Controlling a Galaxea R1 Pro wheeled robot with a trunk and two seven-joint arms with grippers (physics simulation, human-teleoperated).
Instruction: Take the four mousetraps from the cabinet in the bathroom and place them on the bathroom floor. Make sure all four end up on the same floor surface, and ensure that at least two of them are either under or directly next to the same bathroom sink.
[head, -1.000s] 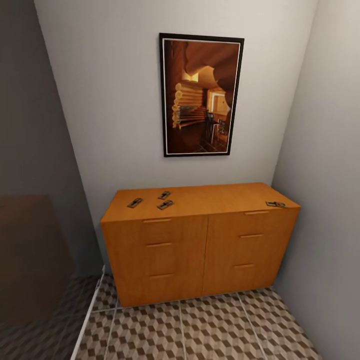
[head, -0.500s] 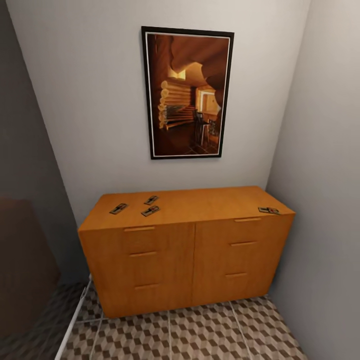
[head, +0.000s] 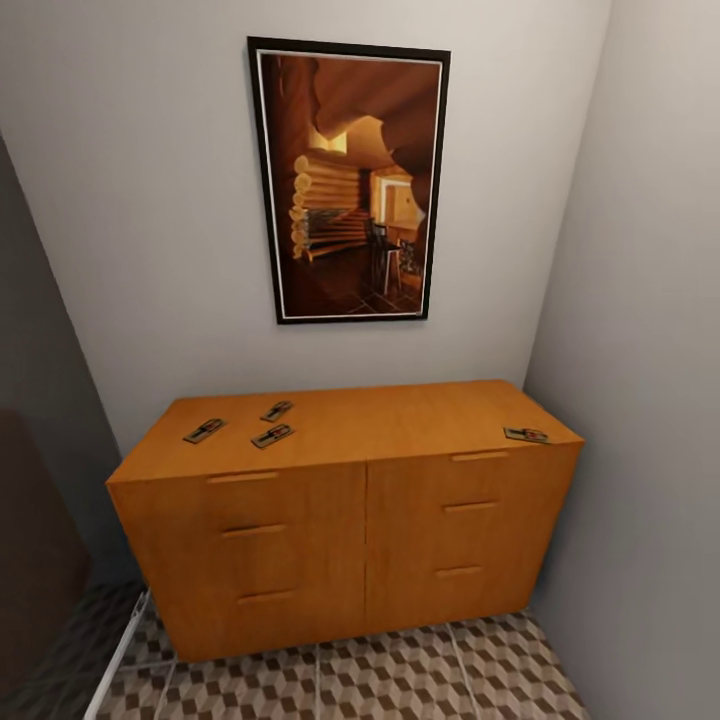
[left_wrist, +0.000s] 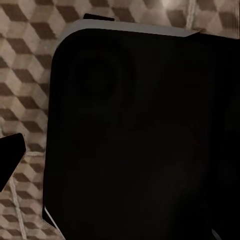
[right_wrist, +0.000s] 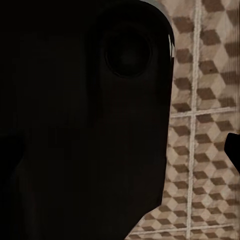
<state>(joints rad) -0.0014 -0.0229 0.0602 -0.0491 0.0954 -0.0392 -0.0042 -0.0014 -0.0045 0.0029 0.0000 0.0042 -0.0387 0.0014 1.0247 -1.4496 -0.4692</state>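
My head view has shifted: the cabinet (head: 345, 500) now sits lower and larger, so I am closing in, not the furniture moving. All 4 mousetraps lie on its top: 3 (head: 204, 431) (head: 277, 410) (head: 272, 436) grouped at left, 1 (head: 526, 435) at the right front corner. None moved yet. Both wrist views face the bathroom floor (right_wrist: 205, 125) past dark bodywork; I cannot tell either gripper's opening

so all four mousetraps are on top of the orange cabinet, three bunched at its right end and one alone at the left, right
Not quite: the sides are swapped. In the head view, three mousetraps sit grouped near the left end of the cabinet top, and the fourth mousetrap lies alone at the right end. All four are indeed on top of the cabinet.
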